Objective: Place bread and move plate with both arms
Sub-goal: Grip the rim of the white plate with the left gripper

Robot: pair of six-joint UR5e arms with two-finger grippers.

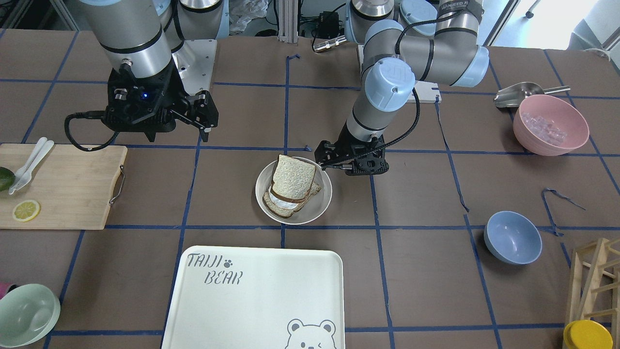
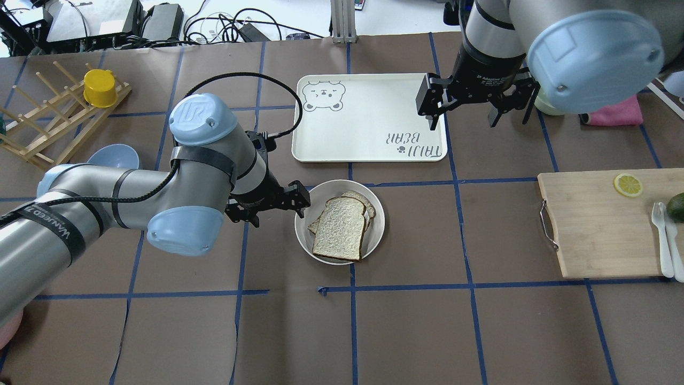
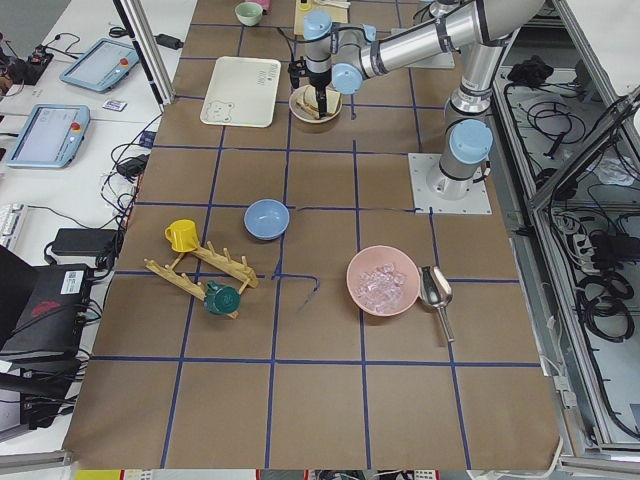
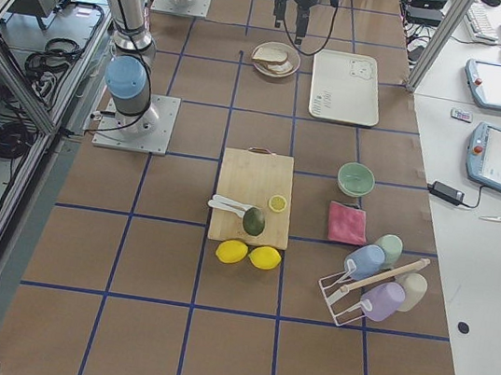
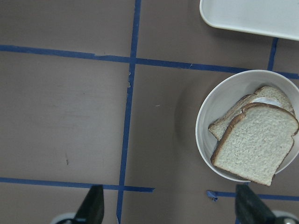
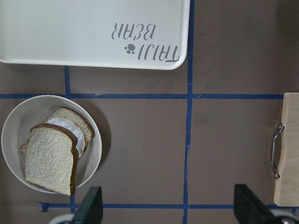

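Observation:
The plain bread slice (image 2: 342, 227) lies on top of the egg slice (image 2: 363, 200) in the round white plate (image 2: 374, 235), mid-table. It also shows in the front view (image 1: 292, 177) and in both wrist views (image 5: 254, 149) (image 6: 49, 158). My left gripper (image 2: 302, 202) is open and empty, low beside the plate's edge; its fingers (image 5: 93, 207) stand wide apart over bare table left of the plate (image 5: 210, 112). My right gripper (image 2: 470, 107) is open and empty, raised over bare table between the plate and the cutting board, away from the plate (image 6: 18, 116).
The "TAIJI BEAR" tray (image 2: 368, 117) lies just beyond the plate. A wooden cutting board (image 2: 604, 224) with a lemon slice and cutlery lies to the right. A blue bowl (image 1: 512, 236), a pink bowl (image 1: 550, 124), a green bowl (image 1: 26, 315) and a wooden rack (image 2: 59, 117) stand around the edges.

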